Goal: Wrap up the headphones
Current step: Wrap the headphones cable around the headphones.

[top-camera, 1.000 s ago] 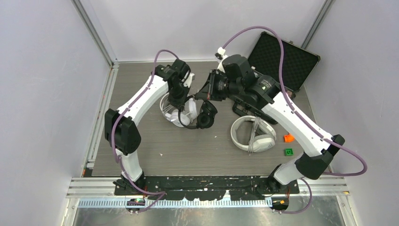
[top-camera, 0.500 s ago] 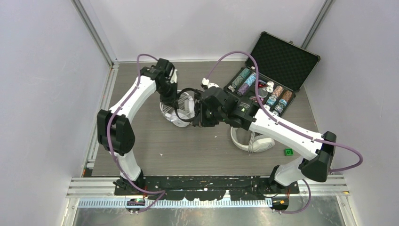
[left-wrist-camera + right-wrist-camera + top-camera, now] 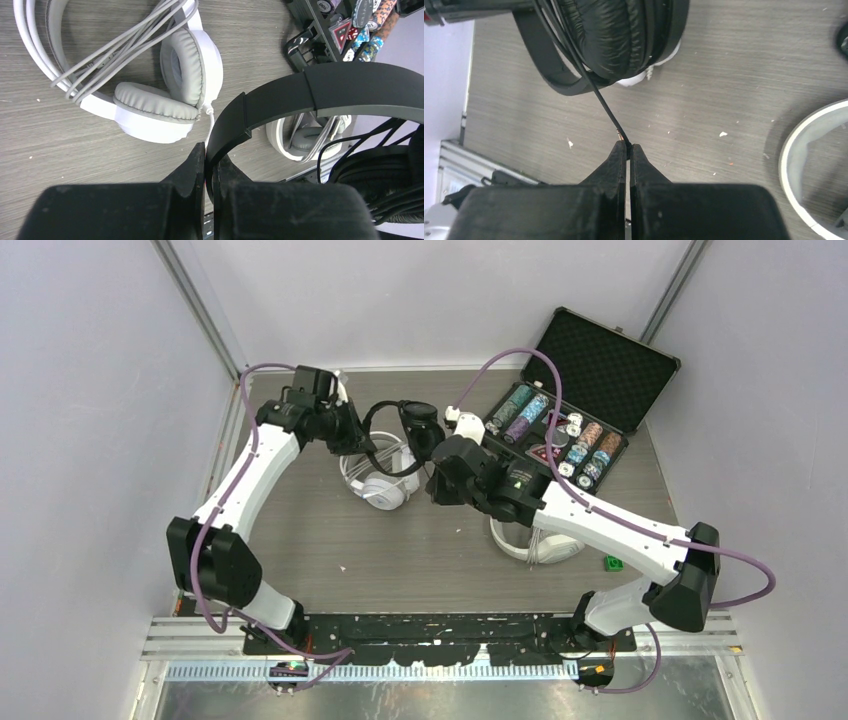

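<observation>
Two grippers hold the black headset [image 3: 418, 423] above the table [image 3: 400, 560] near its middle: left gripper [image 3: 206, 150] pinches the headband [image 3: 325, 85], right gripper [image 3: 629, 147] pinches the cable [image 3: 596, 95] plug. White headset [image 3: 165, 95] lies beneath.

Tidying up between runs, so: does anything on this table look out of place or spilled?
Only small things: a green piece lies loose on the table, right of the near white headset, outside the open chip case. A few white specks dot the surface.
</observation>
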You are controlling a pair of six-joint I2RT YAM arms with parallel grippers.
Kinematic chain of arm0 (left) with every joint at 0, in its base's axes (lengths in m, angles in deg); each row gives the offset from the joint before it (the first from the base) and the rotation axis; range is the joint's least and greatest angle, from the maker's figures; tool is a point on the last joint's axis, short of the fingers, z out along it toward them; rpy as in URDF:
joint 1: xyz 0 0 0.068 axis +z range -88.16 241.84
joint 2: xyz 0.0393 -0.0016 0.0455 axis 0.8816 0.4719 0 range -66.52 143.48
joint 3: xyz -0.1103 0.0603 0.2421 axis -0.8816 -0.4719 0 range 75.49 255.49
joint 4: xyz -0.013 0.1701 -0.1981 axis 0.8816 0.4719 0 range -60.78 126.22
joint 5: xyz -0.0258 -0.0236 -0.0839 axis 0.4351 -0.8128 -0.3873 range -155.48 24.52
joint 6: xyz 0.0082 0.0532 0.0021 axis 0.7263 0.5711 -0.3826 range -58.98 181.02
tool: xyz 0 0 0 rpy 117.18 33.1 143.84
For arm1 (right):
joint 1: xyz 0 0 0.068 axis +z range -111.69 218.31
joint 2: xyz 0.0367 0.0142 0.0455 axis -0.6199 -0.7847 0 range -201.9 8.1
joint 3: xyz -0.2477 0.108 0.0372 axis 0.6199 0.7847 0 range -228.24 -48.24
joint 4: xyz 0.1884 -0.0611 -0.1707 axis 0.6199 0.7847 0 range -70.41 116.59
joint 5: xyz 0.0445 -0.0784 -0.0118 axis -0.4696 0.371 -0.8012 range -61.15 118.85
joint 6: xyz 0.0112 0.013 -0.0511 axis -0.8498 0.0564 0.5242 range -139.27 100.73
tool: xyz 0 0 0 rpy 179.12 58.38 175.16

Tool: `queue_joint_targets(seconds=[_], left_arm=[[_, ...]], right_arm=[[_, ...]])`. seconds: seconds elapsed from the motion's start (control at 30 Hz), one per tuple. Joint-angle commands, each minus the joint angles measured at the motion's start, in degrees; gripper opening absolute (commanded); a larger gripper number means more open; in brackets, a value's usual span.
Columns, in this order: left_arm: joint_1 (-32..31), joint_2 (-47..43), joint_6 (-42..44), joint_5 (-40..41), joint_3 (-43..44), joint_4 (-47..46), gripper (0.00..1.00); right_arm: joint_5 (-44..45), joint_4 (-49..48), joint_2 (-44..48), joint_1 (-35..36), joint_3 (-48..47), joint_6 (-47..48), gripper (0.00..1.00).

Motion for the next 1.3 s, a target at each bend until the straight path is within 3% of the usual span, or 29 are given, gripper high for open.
queue_joint_targets(seconds=[0.0,0.27,0.4,0.67,0.87,1.1,1.27], left_arm=[[2.01,-4.06,-7.02,-2.71,0.17,-9.62,0.00],[2.27,-8.79,-12.45,-5.80,-4.35,-15.23,0.00],[2.26,-9.95,-16.60,-12.55,-6.69,-20.41,0.00],[2.28,-12.48,-14.46,-11.23,-7.50,-16.71,0.00],[2.27,-10.53,-14.08,-16.23,-5.98,-15.71,0.00],[2.28,-8.76,-5.76,-12.73,0.61,-5.08,0.00],[2.28,-7.32,-4.28,-13.15,2.42,-2.07,0.00]], right_arm=[[8.15,2.22,2.78,0.81,2.13,1.77,0.00],[10.29,-8.97,6.76,-0.09,8.17,1.16,0.00],[5.01,-21.04,10.16,-1.93,14.60,-0.76,0.00],[-0.56,-36.25,16.56,-7.10,23.58,-4.22,0.00],[-13.46,-34.24,12.46,-8.26,19.52,4.62,0.00],[-3.36,-31.58,16.45,-8.25,21.10,19.85,0.00],[-3.27,-37.41,19.51,-8.20,24.29,29.37,0.00]])
